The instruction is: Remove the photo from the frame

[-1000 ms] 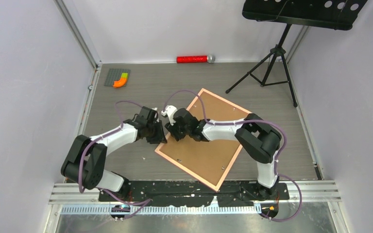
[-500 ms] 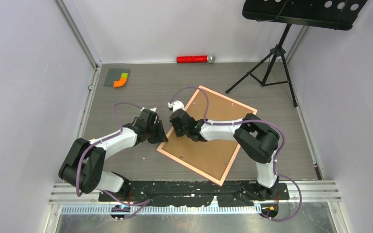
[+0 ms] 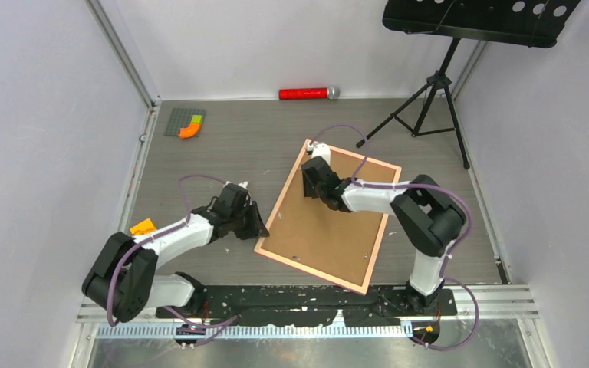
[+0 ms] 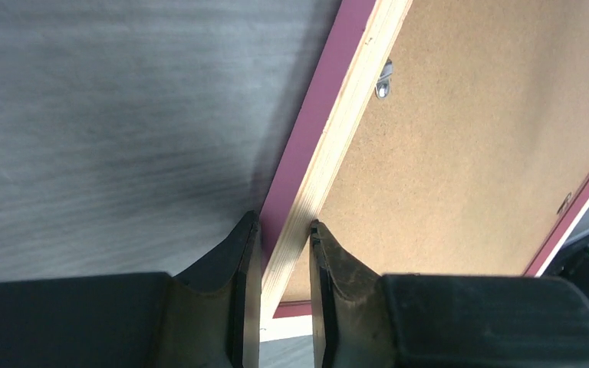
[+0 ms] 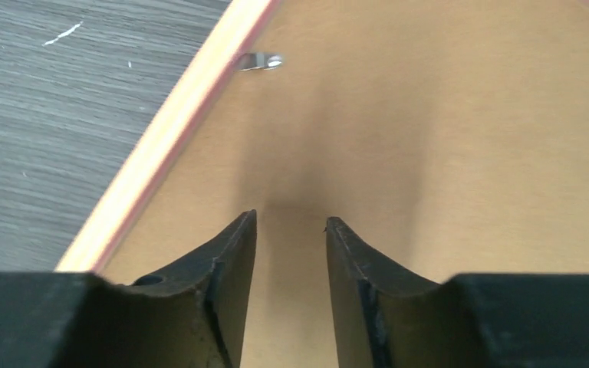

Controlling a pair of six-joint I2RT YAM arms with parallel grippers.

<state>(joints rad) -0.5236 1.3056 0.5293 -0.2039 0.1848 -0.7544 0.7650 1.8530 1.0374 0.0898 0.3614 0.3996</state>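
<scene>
The frame (image 3: 281, 193) lies face down on the table, pink rim around the plain brown backing board (image 3: 330, 222). My left gripper (image 3: 259, 226) is shut on the frame's left rim near its near corner. In the left wrist view the pale rim (image 4: 337, 115) runs between the fingers of my left gripper (image 4: 282, 226), and that edge looks raised off the table. My right gripper (image 3: 310, 172) is over the board's far end. It is open and empty (image 5: 290, 218), with its tips at the board (image 5: 429, 138). The photo is hidden under the board.
Metal turn clips (image 4: 383, 80) (image 5: 259, 61) sit along the rim. A music-stand tripod (image 3: 429, 100) stands at the back right. A red cylinder (image 3: 304, 93) lies by the back wall. A grey baseplate (image 3: 185, 123) is back left, and an orange block (image 3: 143, 227) lies by my left arm.
The frame has swung anticlockwise. My left gripper moved nearer with the rim. My right gripper moved away to the board's far end. The orange block came into sight.
</scene>
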